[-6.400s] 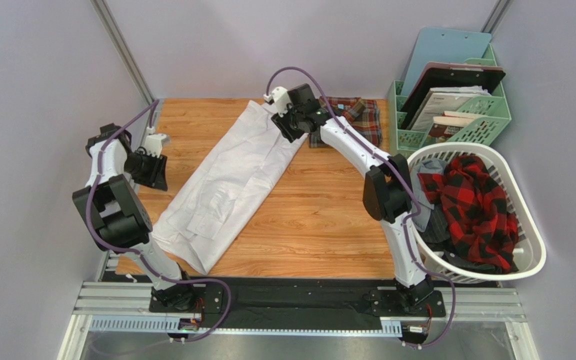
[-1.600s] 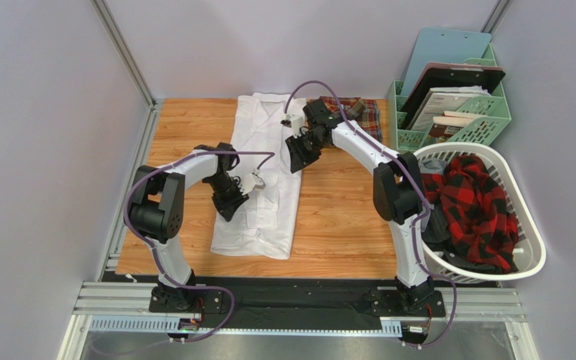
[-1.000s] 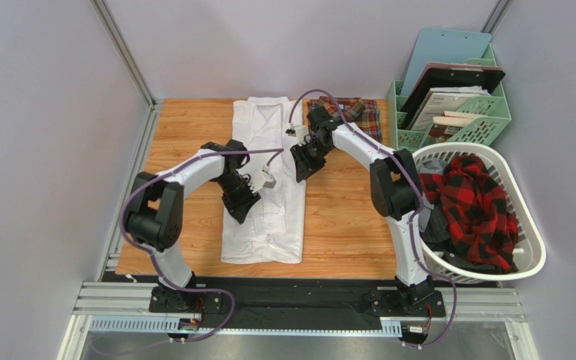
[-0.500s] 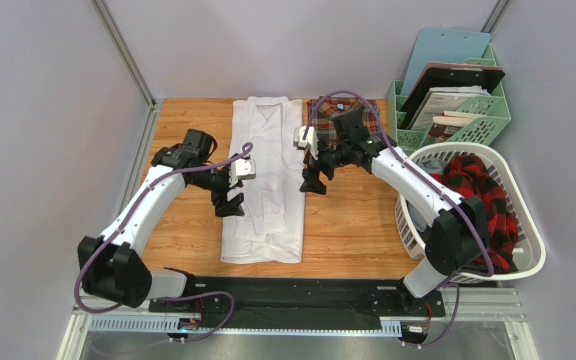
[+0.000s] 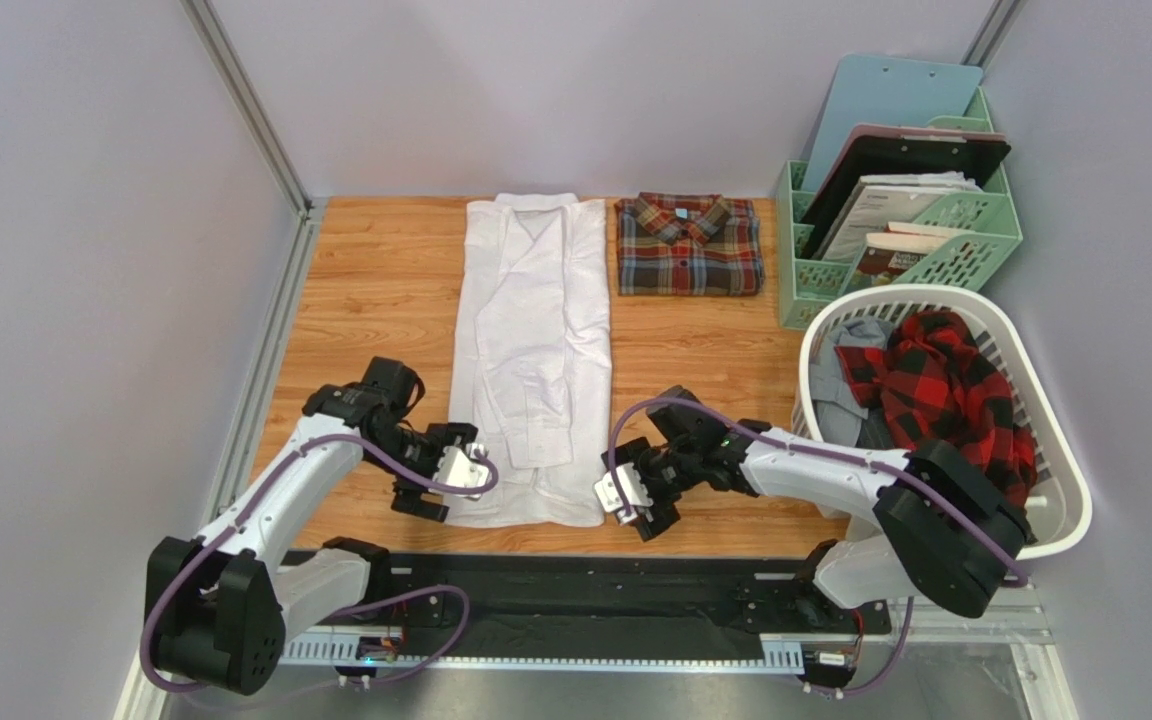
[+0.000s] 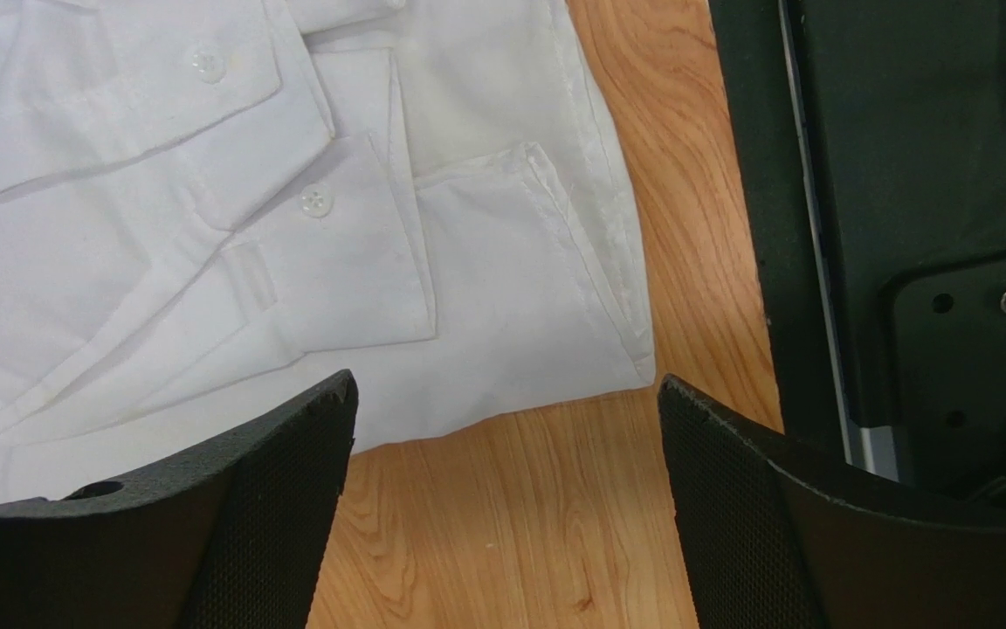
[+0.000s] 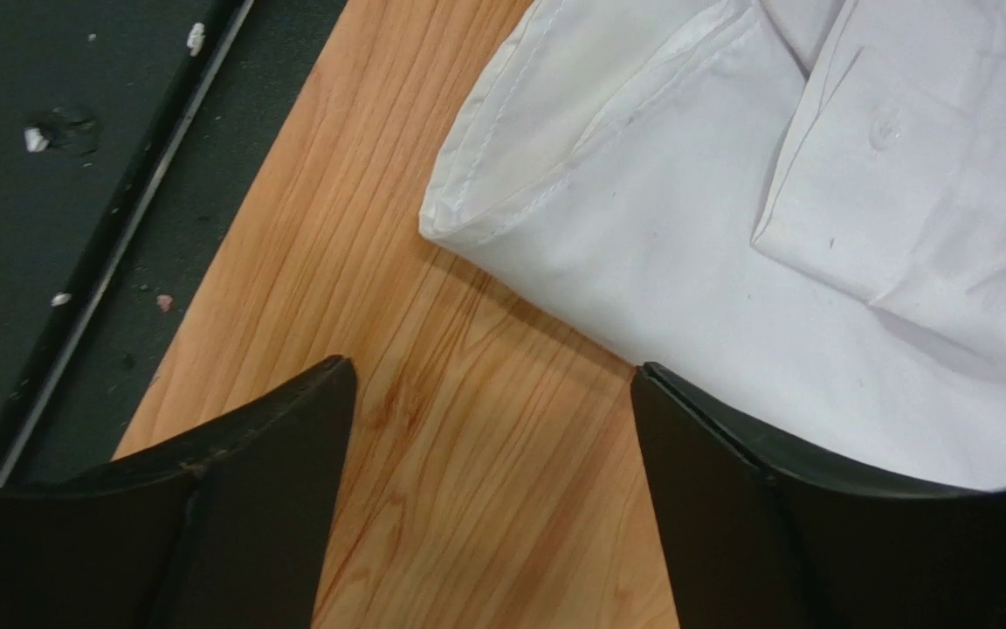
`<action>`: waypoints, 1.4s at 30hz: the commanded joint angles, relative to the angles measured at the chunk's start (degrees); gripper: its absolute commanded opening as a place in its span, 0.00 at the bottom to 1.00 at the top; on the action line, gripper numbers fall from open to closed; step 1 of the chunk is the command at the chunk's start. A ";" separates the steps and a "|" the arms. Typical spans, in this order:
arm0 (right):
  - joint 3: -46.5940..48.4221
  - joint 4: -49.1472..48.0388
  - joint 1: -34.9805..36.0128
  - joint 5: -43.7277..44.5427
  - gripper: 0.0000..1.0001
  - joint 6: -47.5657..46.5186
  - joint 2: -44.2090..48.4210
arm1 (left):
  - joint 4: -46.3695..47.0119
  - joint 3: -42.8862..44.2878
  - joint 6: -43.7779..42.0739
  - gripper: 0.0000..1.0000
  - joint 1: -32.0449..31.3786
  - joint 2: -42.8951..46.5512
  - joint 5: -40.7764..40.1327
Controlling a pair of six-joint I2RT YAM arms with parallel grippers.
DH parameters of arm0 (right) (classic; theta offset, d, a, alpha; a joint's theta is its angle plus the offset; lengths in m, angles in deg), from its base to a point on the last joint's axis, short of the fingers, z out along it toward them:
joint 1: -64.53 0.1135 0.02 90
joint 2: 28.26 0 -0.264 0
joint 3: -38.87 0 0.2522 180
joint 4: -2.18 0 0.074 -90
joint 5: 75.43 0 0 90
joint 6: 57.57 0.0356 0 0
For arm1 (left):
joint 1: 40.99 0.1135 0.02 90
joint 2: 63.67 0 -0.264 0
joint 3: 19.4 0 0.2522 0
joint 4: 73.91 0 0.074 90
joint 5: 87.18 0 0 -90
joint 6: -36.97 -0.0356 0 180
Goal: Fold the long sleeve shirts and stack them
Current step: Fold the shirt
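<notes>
Both claws had dropped back from mid-shirt to the near hem. I saw the left claw [image 6: 502, 391] and right claw [image 7: 489, 374] spread wide, empty, at the white shirt's [image 5: 530, 338] bottom corners. The plaid shirt [image 5: 687, 245] lay folded beside its collar.

The white shirt [image 6: 207, 197] runs off both wrist views' edges.
</notes>
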 commanded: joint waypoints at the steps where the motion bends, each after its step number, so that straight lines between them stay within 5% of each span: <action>1: -1.17 -17.97 3.02 2.78 0.76 -3.58 -2.70 | 2.76 -3.44 -9.24 0.87 -0.87 0.87 -2.08; 7: -2.40 -21.93 5.04 4.36 0.63 -6.74 -4.29 | 5.57 -8.45 -10.40 0.83 -4.12 2.72 -5.59; 13: -2.49 -21.49 6.01 5.15 0.38 -9.73 -6.92 | 8.90 -9.69 -7.67 0.75 -6.93 0.44 -6.65; 17: -1.43 -21.93 6.19 5.16 0.34 -10.35 -9.47 | 13.04 -10.56 -5.56 0.66 -8.69 -0.97 -8.14; 23: -0.11 -20.09 6.36 5.24 0.25 -11.75 -11.76 | 13.74 -8.72 -4.25 0.34 -9.31 -4.05 -8.85; 27: 0.67 -18.77 6.28 4.45 0.00 -10.00 -10.45 | 12.08 -8.11 -2.31 0.00 -9.92 -2.40 -7.19; 34: 0.50 -6.65 7.68 0.94 0.00 -4.99 1.22 | -1.36 -7.75 -1.70 0.00 -12.38 10.70 -0.94; 42: 3.83 -5.32 6.45 2.34 0.00 -1.47 2.31 | 2.74 -3.37 7.00 0.00 -12.48 11.69 -0.15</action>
